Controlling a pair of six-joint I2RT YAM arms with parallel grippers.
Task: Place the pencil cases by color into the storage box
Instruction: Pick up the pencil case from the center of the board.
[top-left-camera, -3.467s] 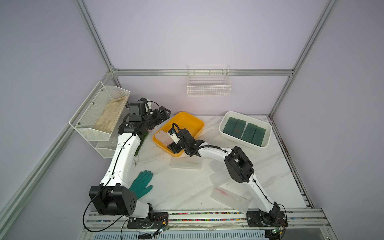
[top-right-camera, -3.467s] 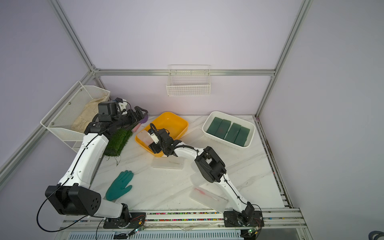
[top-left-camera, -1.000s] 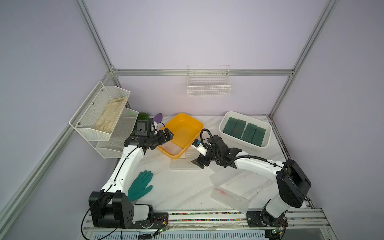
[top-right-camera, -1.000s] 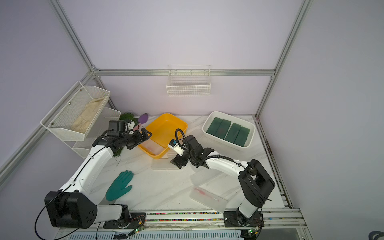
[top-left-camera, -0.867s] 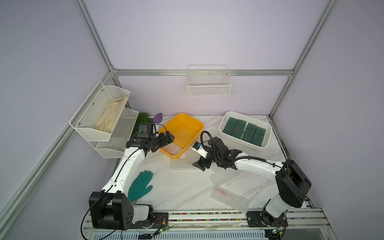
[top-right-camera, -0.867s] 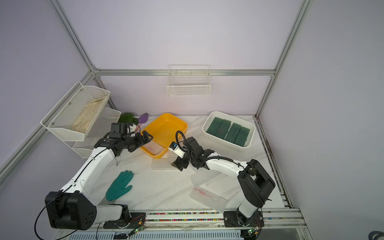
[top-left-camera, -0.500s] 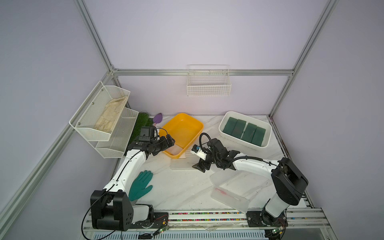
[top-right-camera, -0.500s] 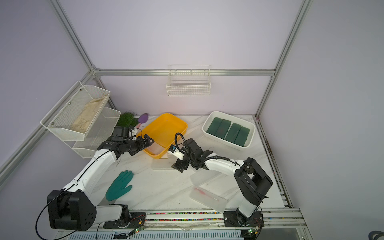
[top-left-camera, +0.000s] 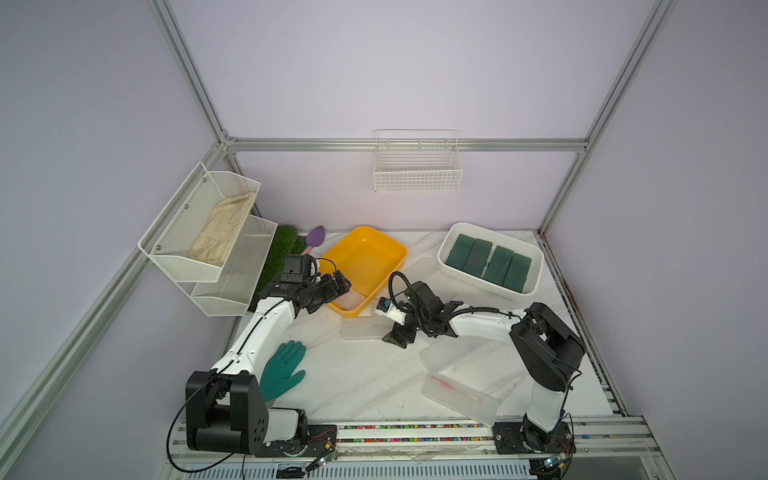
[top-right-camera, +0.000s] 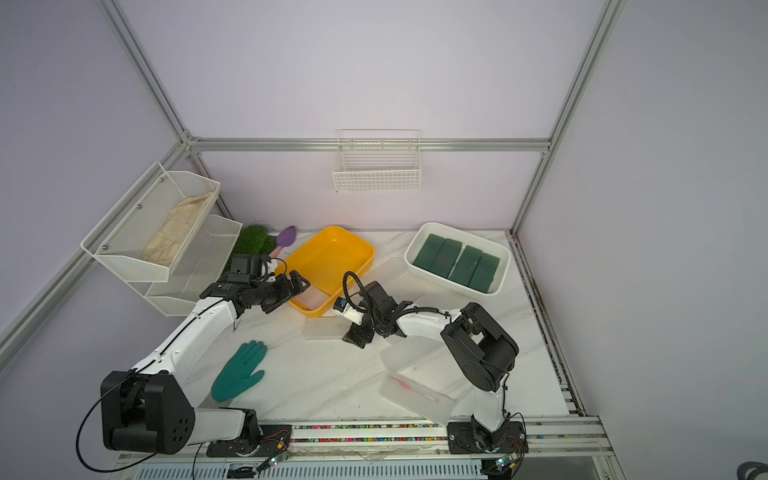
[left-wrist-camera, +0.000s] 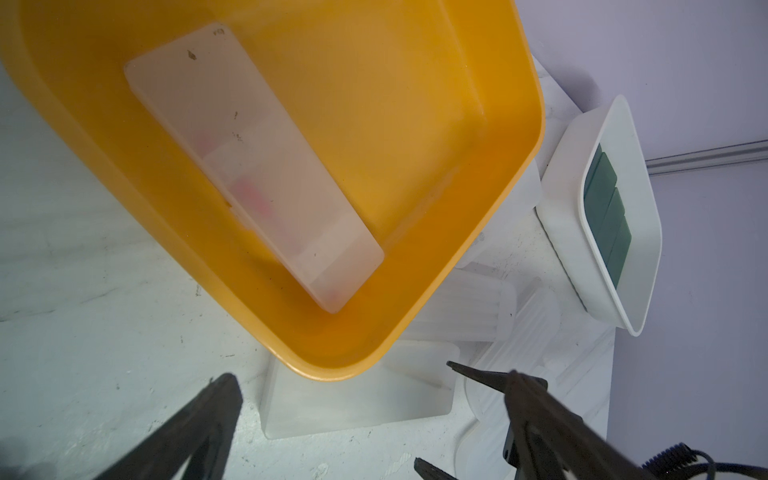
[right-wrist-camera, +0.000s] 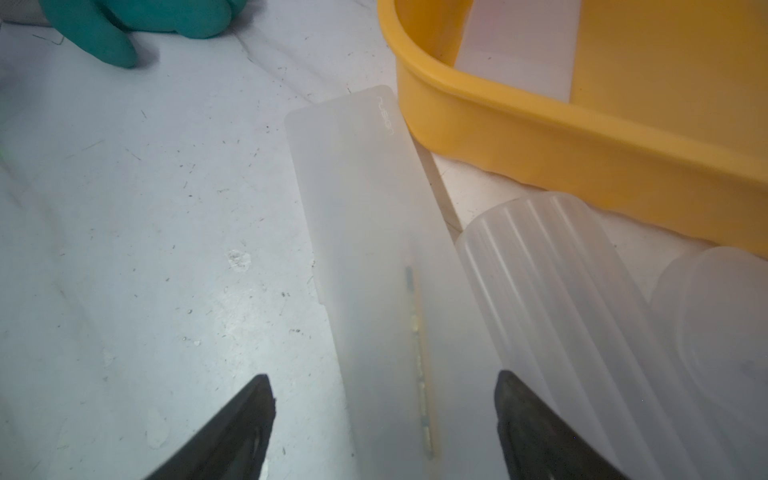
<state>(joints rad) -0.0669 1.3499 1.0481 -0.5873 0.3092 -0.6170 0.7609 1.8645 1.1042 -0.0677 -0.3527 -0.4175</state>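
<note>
The left hand (top-left-camera: 341, 286) hangs spread by the yellow bin (top-left-camera: 365, 253), where one clear case (left-wrist-camera: 249, 166) lies. The right hand (right-wrist-camera: 382, 382) straddles a second case (right-wrist-camera: 365, 216) on the table (right-wrist-camera: 145, 249), jaws apart, seemingly not yet pinching. Next: close, lift it over the rim. Green cases (top-left-camera: 488, 262) fill the white bin (left-wrist-camera: 561, 187). The second case's near end is cut off; a ribbed case (right-wrist-camera: 561, 291) crowds it.

Four green cases (top-left-camera: 478, 257) in white box (top-left-camera: 534, 274)
</note>
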